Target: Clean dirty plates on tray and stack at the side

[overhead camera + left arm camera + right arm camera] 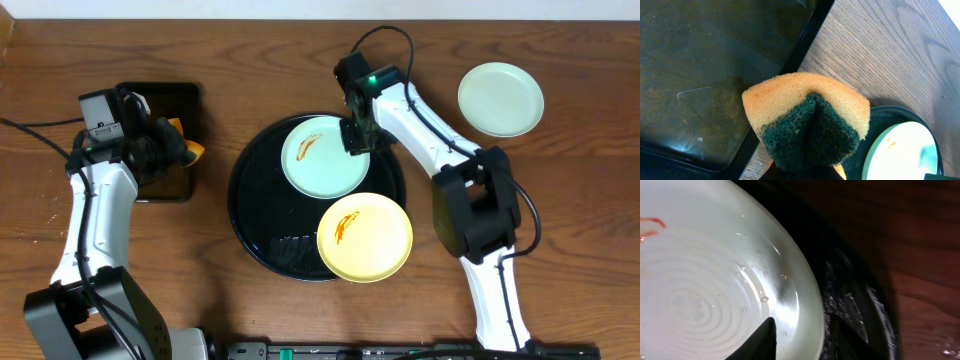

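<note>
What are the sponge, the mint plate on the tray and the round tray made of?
Sponge: porous yellow foam with a coarse dark green scouring layer. Mint plate: glossy, with sharp highlights and faint rings, likely glazed ceramic or melamine. Round tray: shiny black, probably plastic.

This looks like a robotics lab bench staged as a dishwashing spot, not a home kitchen. A left arm (95,215) and a right arm (440,150), both white and black, work over a wooden table (590,200), and a black cable (40,124) trails across it. The kitchenware is sparse: a mint plate (500,98) lies on the wood, two smeared plates (365,237) sit on a round tray (250,215), and there is a small tray (700,75) and a sponge (805,120). A pale wall strip (300,8) edges the far side.
</note>
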`<control>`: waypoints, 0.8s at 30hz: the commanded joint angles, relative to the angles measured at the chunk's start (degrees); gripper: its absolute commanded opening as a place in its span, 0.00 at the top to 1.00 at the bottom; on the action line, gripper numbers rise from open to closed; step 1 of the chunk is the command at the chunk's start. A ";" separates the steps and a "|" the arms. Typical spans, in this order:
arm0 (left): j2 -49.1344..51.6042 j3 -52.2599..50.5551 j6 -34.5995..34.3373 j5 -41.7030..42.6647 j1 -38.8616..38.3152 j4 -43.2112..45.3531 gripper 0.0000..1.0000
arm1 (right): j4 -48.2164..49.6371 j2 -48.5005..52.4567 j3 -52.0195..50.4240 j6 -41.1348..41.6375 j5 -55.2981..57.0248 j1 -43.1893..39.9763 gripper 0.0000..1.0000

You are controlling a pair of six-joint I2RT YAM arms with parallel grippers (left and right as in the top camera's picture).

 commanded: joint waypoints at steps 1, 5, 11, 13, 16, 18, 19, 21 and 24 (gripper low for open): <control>0.59 0.42 0.79 -0.31 0.11 0.07 0.92 | 0.68 0.98 -1.09 1.66 -3.41 1.20 0.66; 0.59 0.42 0.81 0.79 0.11 -0.13 0.92 | 5.84 0.98 -5.92 2.01 -7.91 2.21 0.67; 0.59 0.42 0.74 9.44 -1.31 0.22 0.92 | 9.22 0.98 -6.05 -0.26 -19.54 4.85 0.78; 0.59 0.42 0.35 10.29 -2.78 -0.17 0.92 | 9.49 0.98 -6.05 -0.28 -19.41 6.27 0.75; 0.59 0.42 -1.09 10.23 -6.75 -1.55 0.92 | 9.46 0.98 -6.03 -0.22 -17.64 8.39 0.71; 0.59 0.42 -1.18 10.19 -9.09 -2.58 0.92 | 9.46 1.01 -6.03 0.17 -16.79 8.79 0.71; 0.59 0.42 -1.18 10.08 -10.10 -3.06 0.92 | 9.42 1.01 -6.03 0.17 -16.83 8.79 0.71; 0.63 0.42 -1.20 9.35 -12.07 -4.02 0.92 | 9.31 0.98 -6.03 0.17 -16.81 8.70 0.72; 0.66 0.39 -2.82 1.81 -16.15 -6.40 0.92 | 9.05 0.98 -6.03 0.17 -16.81 7.78 0.72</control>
